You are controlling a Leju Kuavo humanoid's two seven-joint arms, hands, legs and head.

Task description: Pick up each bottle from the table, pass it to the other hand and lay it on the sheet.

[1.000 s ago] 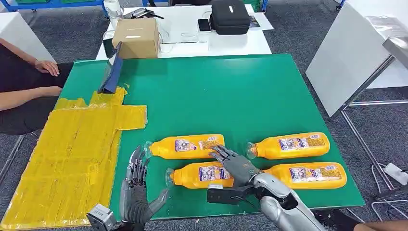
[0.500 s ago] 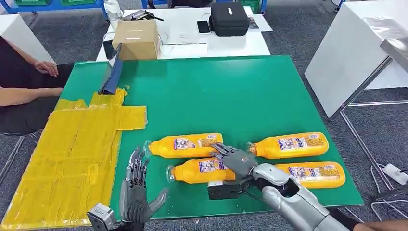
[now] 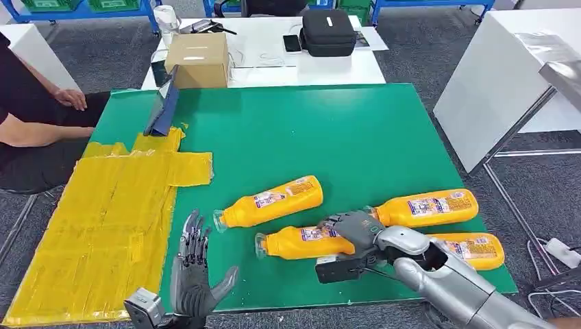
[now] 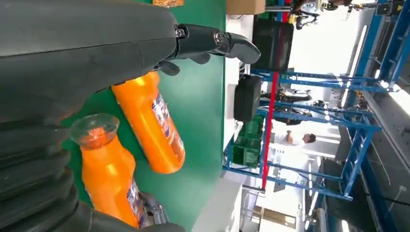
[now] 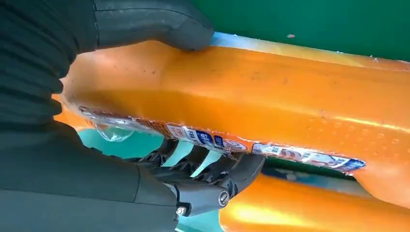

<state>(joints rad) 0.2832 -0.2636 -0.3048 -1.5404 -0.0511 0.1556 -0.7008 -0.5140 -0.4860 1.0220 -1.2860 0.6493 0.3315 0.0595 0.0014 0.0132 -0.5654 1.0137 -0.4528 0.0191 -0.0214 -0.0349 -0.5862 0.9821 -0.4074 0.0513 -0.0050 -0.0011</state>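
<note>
A person point(image 3: 31, 123) sits at the far left, beyond the yellow sheet point(image 3: 103, 226), which covers the left end of the green worktop point(image 3: 308, 130). A blue tablet point(image 3: 163, 108) leans upright just past the sheet's far edge, and a cardboard box point(image 3: 197, 58) stands behind it on a white table point(image 3: 274, 58) along with a black case point(image 3: 329, 31).

The left hand point(image 3: 193, 271) hovers just right of the sheet's near part, palm facing right, fingers apart and holding nothing.

Right of the sheet lie four orange bottles. The first bottle point(image 3: 268, 201) rests tilted, its clear cap pointing back toward the sheet, free of either hand. The second bottle point(image 3: 305, 242) lies just nearer than the first, cap toward the sheet; the right hand point(image 3: 356, 229) grips its far end, thumb on one side and fingers point(image 5: 217, 176) curled round the other, as the right wrist view shows. The third bottle point(image 3: 425, 207) lies farther right of the sheet, just beyond the right hand. The fourth bottle point(image 3: 476, 250) lies nearest the worktop's right edge, partly hidden by the silver right arm.
</note>
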